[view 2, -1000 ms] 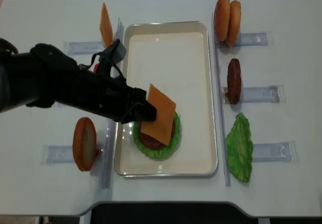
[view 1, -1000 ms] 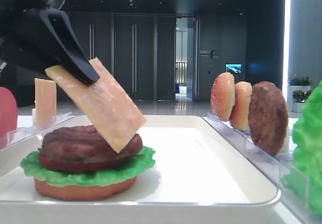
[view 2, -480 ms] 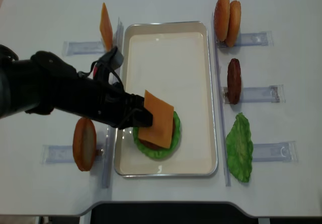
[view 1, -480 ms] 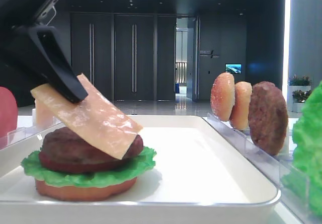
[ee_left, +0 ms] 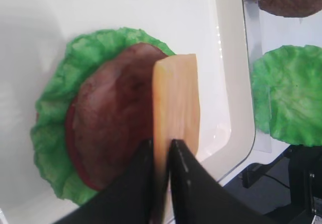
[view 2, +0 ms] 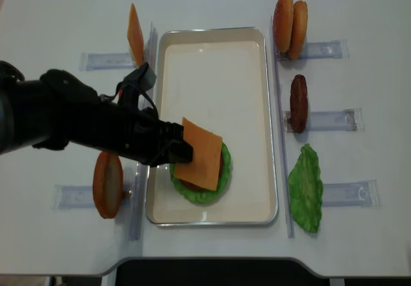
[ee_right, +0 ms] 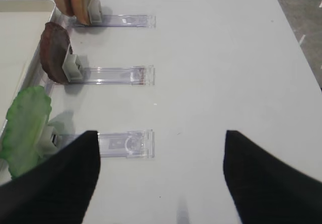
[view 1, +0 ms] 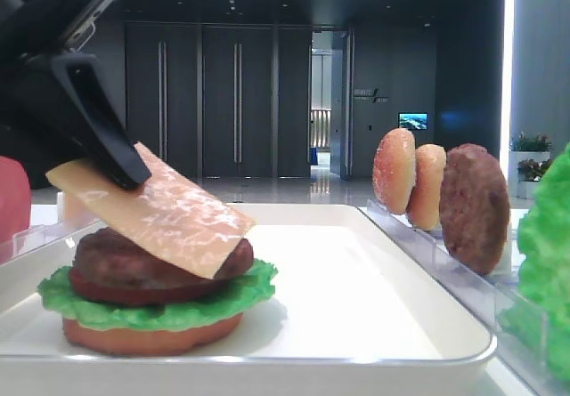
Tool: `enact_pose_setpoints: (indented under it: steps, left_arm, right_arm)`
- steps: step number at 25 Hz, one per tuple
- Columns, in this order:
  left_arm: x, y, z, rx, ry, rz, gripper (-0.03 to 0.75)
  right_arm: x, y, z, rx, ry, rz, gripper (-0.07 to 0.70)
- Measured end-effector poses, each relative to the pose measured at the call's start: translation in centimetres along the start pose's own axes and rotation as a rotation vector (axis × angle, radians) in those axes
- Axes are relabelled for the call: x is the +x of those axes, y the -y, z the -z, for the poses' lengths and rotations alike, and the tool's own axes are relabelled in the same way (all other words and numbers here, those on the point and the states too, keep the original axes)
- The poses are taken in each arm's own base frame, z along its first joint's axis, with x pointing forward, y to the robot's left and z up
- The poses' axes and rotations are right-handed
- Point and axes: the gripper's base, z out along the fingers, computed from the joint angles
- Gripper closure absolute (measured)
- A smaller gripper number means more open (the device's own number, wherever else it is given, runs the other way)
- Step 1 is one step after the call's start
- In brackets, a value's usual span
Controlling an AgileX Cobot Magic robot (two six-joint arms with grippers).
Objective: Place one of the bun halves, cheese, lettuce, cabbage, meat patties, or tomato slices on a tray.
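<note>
Laying the cheese (view 1: 156, 218) flat is the work now; its low edge touches the meat patty (view 1: 134, 258) on the stack at the near end of the tray (view 2: 253, 106), while its raised edge sits pinched between the narrow jaws of the left gripper (ee_left: 162, 148); the slice should come level, centred over the patty, before the jaws part, since letting go on this slant may let it slide toward the open tray floor; the withdrawal should run back along the slice's plane so the jaws do not drag it; being square, the slice has no real long axis; it slopes down from the gripper toward the tray's right rim; farther off, the right gripper (ee_right: 161, 178) stands open over bare table beside the racks, holding nothing.
</note>
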Motion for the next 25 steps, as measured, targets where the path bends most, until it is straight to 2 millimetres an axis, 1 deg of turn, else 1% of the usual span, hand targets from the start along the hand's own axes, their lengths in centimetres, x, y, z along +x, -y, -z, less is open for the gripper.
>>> enact_pose_setpoints:
  steps: [2,4,8,10,12,14,20,23,25]
  left_arm:
    - [0.0,0.0,0.0,-0.005,0.005,0.003,0.574]
    - [-0.1,-0.1,0.0,-0.008,0.009,0.008,0.488]
    - [-0.1,-0.1,0.0,-0.008,0.009,0.029,0.271]
    - [-0.1,-0.1,0.0,-0.008,0.009,0.037,0.187]
    - [0.0,-0.1,0.1,-0.014,0.006,0.041,0.151]
    - [0.0,0.0,0.4,-0.024,0.005,0.039,0.137]
    - [0.1,-0.2,1.8,-0.089,0.006,0.032,0.128]
    - [-0.5,0.4,2.8,-0.119,0.003,0.004,0.128]
    - [-0.9,0.9,3.5,-0.148,-0.032,-0.021,0.128]
  right_arm:
    - [0.0,0.0,0.0,0.0,0.0,0.0,0.141]
    - [0.0,0.0,0.0,0.0,0.0,0.0,0.141]
    - [0.0,0.0,0.0,0.0,0.0,0.0,0.141]
    - [0.0,0.0,0.0,0.0,0.0,0.0,0.141]
    - [0.0,0.0,0.0,0.0,0.0,0.0,0.141]
    - [0.0,0.0,0.0,0.0,0.0,0.0,0.141]
    - [0.0,0.0,0.0,0.0,0.0,0.0,0.142]
    - [0.0,0.0,0.0,0.0,0.0,0.0,0.142]
    - [0.0,0.0,0.0,0.0,0.0,0.0,0.142]
